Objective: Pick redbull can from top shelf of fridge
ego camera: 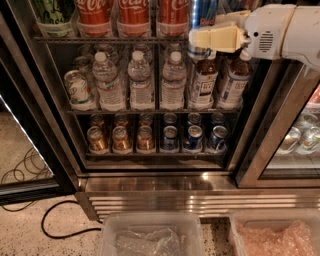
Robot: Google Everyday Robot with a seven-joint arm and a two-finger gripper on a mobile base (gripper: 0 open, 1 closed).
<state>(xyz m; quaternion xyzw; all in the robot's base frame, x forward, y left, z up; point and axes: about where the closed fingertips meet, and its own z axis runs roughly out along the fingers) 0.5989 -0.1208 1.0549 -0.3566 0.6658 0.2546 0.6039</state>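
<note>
The redbull can [202, 11] is a slim blue-and-silver can held in my gripper, in front of the top shelf [100, 39] of the fridge [150, 185], to the right of three red Coca-Cola cans [134, 12]. Its upper part and its bottom end show. My gripper [212, 38], cream-coloured on a white arm, reaches in from the right. It grips the lower part of the redbull can, at the level of the shelf edge, and hides most of that part. A green-and-white can [52, 15] stands at the shelf's left end.
The middle rack holds water bottles [141, 82] and brown drink bottles [204, 85]. The lower rack holds short gold cans [121, 139] and short blue cans [192, 137]. Two clear plastic bins [150, 237] stand on the floor in front. A black cable [55, 220] lies at the left. A second cooler [295, 140] stands at the right.
</note>
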